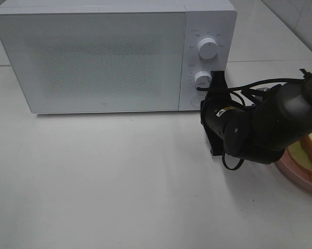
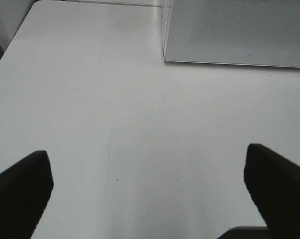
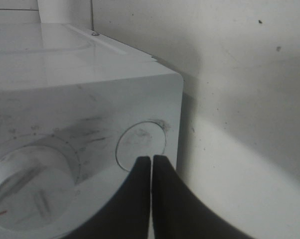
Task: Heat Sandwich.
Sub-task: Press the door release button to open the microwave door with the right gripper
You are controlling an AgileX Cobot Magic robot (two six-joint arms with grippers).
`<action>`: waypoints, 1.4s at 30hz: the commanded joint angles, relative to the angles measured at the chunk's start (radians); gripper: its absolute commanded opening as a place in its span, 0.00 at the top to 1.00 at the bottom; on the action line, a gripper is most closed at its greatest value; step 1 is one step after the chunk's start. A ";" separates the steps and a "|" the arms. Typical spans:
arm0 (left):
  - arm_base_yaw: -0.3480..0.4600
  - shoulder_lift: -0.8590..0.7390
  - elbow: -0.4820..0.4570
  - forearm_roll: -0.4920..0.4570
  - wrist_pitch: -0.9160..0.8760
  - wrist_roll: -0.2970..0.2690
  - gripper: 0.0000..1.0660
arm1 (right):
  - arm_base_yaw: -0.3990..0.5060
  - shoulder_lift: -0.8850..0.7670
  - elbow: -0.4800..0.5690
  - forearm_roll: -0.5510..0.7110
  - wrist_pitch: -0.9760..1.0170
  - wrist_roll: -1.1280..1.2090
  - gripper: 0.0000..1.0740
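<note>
The sandwich lies on a pink plate at the table's right edge; only a pale yellow patch with an orange crust shows behind the right arm. The white microwave stands at the back with its door shut. My right gripper is shut and empty, its tips at the round button below the lower knob. In the exterior high view that gripper sits against the control panel. My left gripper is open over bare table, holding nothing.
An upper knob sits above the lower one on the panel. The microwave's front lower corner shows in the left wrist view. The right arm's black body and cables hang over the table in front of the plate.
</note>
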 commanded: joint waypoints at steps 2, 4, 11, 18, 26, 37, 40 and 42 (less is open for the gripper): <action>0.005 -0.004 0.001 -0.007 -0.004 -0.005 0.09 | -0.011 0.033 -0.049 -0.023 0.006 0.003 1.00; 0.005 -0.004 0.001 -0.007 -0.004 -0.005 0.09 | -0.011 0.049 -0.066 -0.022 0.007 0.007 1.00; 0.005 -0.004 0.001 -0.007 -0.004 -0.005 0.09 | -0.024 0.106 -0.130 -0.022 0.027 0.020 1.00; 0.005 -0.004 0.001 -0.007 -0.004 -0.005 0.09 | -0.034 0.119 -0.161 -0.019 0.017 0.018 1.00; 0.005 -0.004 0.001 -0.007 -0.004 -0.005 0.09 | -0.035 0.098 -0.157 -0.023 -0.003 0.014 1.00; 0.005 -0.004 0.001 -0.007 -0.004 -0.005 0.09 | -0.035 0.087 -0.156 -0.011 0.009 -0.004 1.00; 0.005 -0.004 0.001 -0.007 -0.004 -0.005 0.09 | -0.035 0.087 -0.156 -0.005 -0.002 -0.005 1.00; 0.005 -0.004 0.001 -0.007 -0.004 -0.005 0.09 | -0.035 0.087 -0.156 0.021 -0.009 -0.009 1.00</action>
